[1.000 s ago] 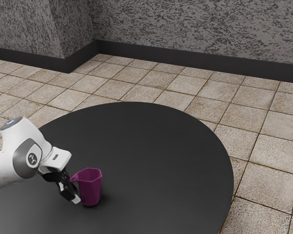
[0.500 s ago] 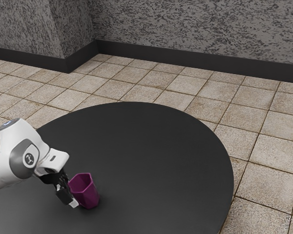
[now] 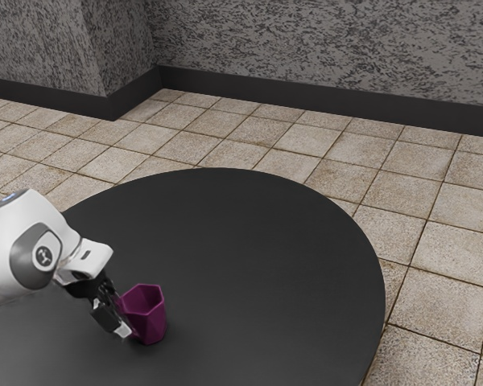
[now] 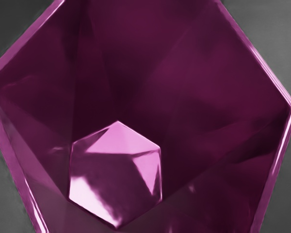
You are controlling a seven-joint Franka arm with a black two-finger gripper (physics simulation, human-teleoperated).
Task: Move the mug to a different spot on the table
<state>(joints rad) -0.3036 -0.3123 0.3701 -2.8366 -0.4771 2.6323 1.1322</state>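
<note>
The purple faceted mug (image 3: pixel 145 312) is on or just above the round black table (image 3: pixel 249 257), well in from its edge, left of the exterior view's centre. It leans a little. My gripper (image 3: pixel 113 314) is pressed to the mug's side facing the arm, with the black fingers closed on that side. In the wrist view I look straight down into the mug (image 4: pixel 184 82), onto its pale hexagonal bottom (image 4: pixel 115 174), so my hand is just above the rim.
The table's front edge is out of view below the mug. Dark tabletop stretches to the exterior view's right and back. Around the table are a tiled floor (image 3: pixel 435 241) and rough grey walls.
My hand and the mug have shifted slightly toward the exterior view's left and down. The mug tipped half a second ago and now stands nearly upright again.
</note>
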